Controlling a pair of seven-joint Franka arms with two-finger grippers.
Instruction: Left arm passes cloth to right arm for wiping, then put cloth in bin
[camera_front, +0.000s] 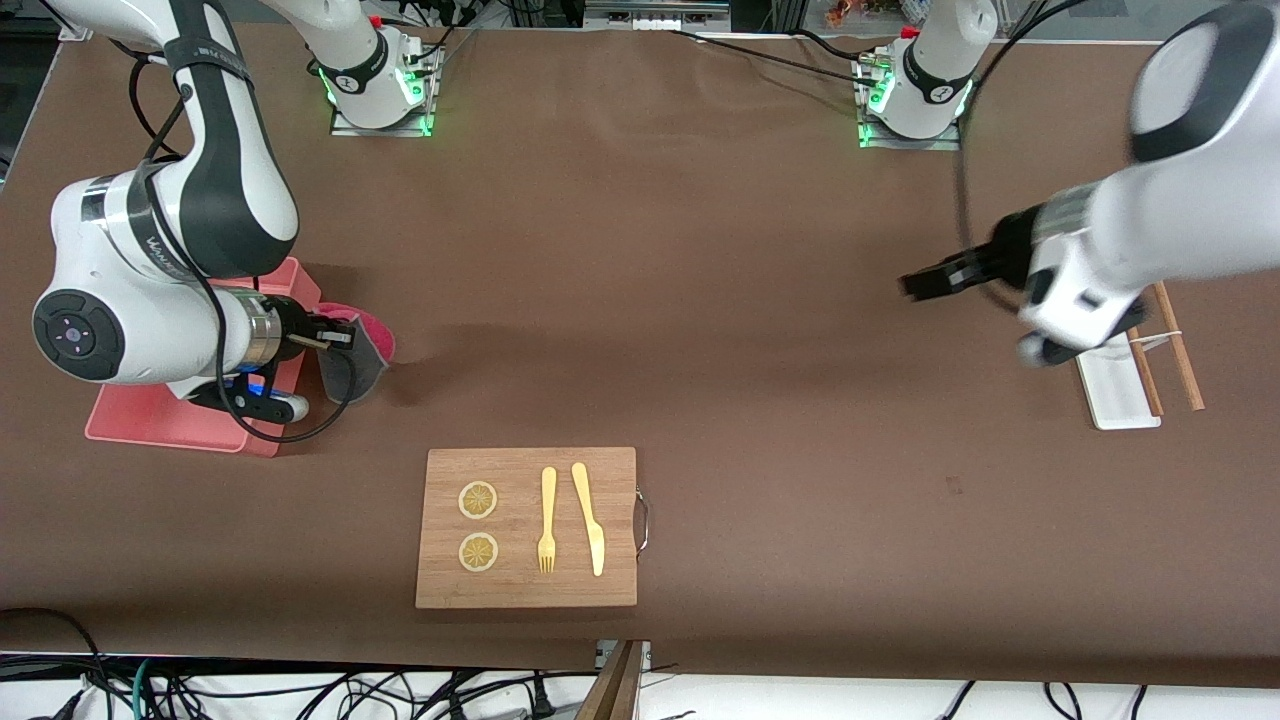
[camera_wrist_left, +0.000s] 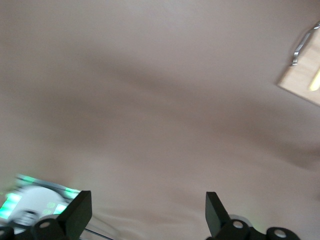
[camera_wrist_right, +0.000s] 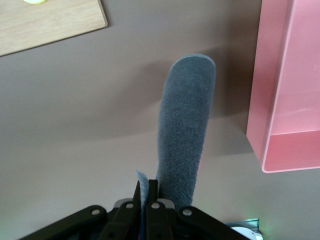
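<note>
Your right gripper (camera_wrist_right: 145, 192) has its fingers clenched tight on the cloth (camera_wrist_right: 186, 125). Cloth hangs from the tips, grey face out, pink showing at the edge, up in the air just beside the bin (camera_front: 170, 420) at the right arm's end of the table. Your left gripper (camera_wrist_left: 147, 212) is over bare table near the white tray (camera_front: 1115, 395), fingers spread wide, nothing between them. Board (camera_front: 527, 527) w/ fork and knife sits nearer the front camera.
</note>
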